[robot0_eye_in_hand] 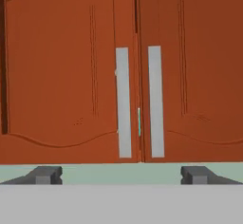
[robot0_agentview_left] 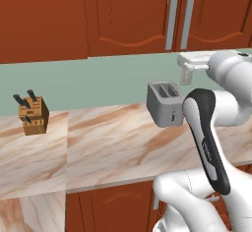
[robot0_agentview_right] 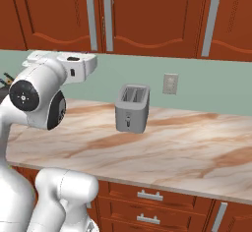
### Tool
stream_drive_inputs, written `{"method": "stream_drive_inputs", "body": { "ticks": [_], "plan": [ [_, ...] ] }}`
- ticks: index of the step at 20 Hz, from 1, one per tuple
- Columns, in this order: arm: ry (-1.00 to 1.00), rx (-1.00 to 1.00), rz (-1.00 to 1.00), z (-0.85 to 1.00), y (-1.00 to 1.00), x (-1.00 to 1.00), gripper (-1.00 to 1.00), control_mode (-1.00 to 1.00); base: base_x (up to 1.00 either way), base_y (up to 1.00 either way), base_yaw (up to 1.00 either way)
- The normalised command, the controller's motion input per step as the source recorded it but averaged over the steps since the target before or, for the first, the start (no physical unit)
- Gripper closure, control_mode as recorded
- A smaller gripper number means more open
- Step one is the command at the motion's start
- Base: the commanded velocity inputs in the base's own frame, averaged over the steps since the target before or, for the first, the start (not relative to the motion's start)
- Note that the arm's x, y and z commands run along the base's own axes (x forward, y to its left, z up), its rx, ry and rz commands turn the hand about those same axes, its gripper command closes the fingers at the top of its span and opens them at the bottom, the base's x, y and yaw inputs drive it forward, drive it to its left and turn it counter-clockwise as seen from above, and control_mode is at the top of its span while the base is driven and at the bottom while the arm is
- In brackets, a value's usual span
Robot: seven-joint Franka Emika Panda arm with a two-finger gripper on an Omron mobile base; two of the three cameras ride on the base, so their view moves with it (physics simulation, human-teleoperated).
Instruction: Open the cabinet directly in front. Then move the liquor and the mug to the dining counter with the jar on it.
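kitchen wall | cabinet point(robot0_eye_in_hand: 95, 76) doors shut | pincer point(robot0_eye_in_hand: 121, 174) spread wide, empty, facing grey handles point(robot0_eye_in_hand: 123, 102)

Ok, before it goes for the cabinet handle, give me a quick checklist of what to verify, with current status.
1. Cabinet doors shut, so still to open: ok, both closed.
2. Handles in sight: ok, the left door's bar handle and the right door's bar handle flank the seam.
3. Gripper open: ok, fingertips wide apart.
4. Gripper aimed at the handles: ok, roughly centred on the seam, below them.
5. Contact with a handle: not ok, none yet.
6. Toaster clear of the hand: ok, it sits lower on the counter.
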Motion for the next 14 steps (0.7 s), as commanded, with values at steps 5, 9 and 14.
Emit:
{"method": "stream_drive_inputs", "body": {
  "ticks": [5, 9, 14],
  "plan": [
    [0.01, 0.0, 0.0, 0.21, 0.0, 0.6, -1.0, -1.0, 0.0, 0.0, 0.0],
    [0.11, 0.0, -0.01, 0.01, 0.0, 0.94, -1.0, -1.0, 0.0, 0.0, 0.0],
    [0.16, 0.0, -0.04, 0.0, 0.0, 0.95, -1.0, -1.0, 0.0, 0.0, 0.0]
  ]
}}
